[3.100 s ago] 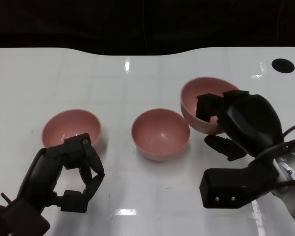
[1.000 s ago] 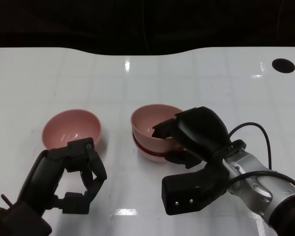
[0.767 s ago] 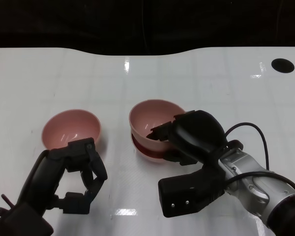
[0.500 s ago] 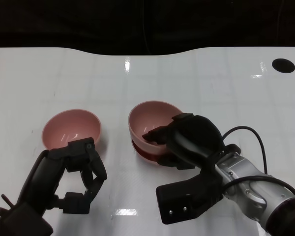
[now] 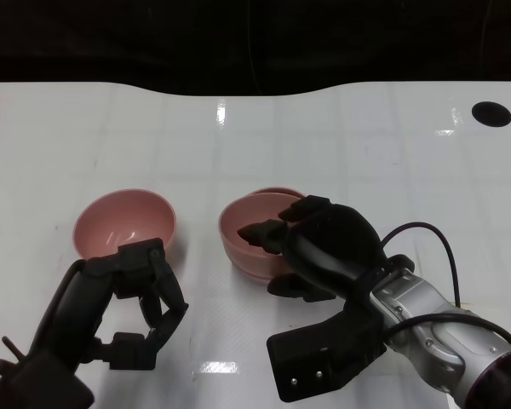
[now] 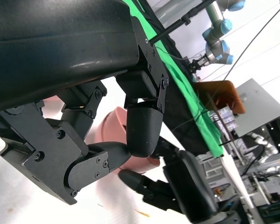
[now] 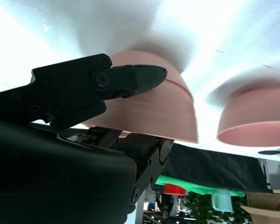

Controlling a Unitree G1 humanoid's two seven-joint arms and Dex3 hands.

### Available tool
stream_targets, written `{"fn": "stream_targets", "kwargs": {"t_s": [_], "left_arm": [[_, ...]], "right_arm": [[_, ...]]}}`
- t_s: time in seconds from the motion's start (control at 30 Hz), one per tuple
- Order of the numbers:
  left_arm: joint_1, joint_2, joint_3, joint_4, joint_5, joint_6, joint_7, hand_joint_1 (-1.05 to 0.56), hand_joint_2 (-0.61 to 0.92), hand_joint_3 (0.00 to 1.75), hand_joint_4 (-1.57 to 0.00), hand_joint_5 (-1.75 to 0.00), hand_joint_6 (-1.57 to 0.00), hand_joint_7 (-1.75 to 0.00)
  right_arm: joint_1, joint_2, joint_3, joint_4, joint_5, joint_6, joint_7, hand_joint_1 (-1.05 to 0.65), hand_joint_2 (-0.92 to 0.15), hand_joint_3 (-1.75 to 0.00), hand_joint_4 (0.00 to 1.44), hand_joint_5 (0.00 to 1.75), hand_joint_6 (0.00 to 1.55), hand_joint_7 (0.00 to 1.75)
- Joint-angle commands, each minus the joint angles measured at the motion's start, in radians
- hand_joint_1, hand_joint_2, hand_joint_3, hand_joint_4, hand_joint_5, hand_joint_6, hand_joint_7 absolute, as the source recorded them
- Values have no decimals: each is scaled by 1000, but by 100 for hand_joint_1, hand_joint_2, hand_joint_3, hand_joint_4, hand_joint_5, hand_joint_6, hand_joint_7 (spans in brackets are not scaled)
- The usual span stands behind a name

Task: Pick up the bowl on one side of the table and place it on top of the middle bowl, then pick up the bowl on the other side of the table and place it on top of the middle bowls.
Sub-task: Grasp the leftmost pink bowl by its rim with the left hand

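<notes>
In the head view two pink bowls [image 5: 241, 245] sit stacked at the table's middle, the upper one slightly tilted, with a far rim [image 5: 277, 192] showing behind it. My right hand [image 5: 324, 247] is open at the upper bowl's right rim, fingers [image 5: 264, 230] inside and thumb outside below. The right wrist view shows this bowl [image 7: 163, 112] between the open fingers [image 7: 107, 79]. A third pink bowl [image 5: 123, 223] stands to the left and also shows as a bowl [image 7: 256, 116] in the right wrist view. My left hand [image 5: 128, 311] hovers just in front of it, curled on nothing.
The white glossy table [image 5: 366, 153] has a dark hole [image 5: 491, 113] at the far right and another at the far left edge. A black cable [image 5: 426, 234] loops off my right wrist. The left wrist view shows a pink bowl [image 6: 113, 122] behind my curled fingers [image 6: 140, 135].
My right hand has carried its bowl from the right side onto the middle bowl and, over the last second, lowered it until it sits nested. The left hand and left bowl have not moved.
</notes>
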Motion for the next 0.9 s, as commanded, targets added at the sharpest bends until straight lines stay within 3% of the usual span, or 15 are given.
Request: {"fn": "stream_targets", "kwargs": {"t_s": [0.03,0.2,0.47,0.7,0.9], "left_arm": [[9,21,8,-14,34,15,26,-28,48,104,-89,-175,-78,-157],[-5,15,5,20,-14,-32,0,-21,48,104,-87,-175,-78,-159],[-3,16,-2,21,-18,-39,1,-19,43,120,-87,-175,-78,-161],[-8,22,1,22,-33,-38,-4,-19,38,129,-89,-175,-79,-160],[-12,17,1,35,-40,-44,-3,-17,38,129,-89,-175,-79,-158]], "right_arm": [[20,-25,-17,-38,10,7,19,-73,-92,-33,29,28,42,0],[32,-40,-23,-87,7,16,38,-76,-92,-37,25,27,39,0],[61,-77,-30,-157,4,10,57,-79,-92,-37,23,30,39,0],[110,-109,-36,-230,-34,22,47,-76,-92,-31,22,33,40,1],[156,-126,-70,-277,-21,3,3,-75,-92,-35,12,41,33,1]]}}
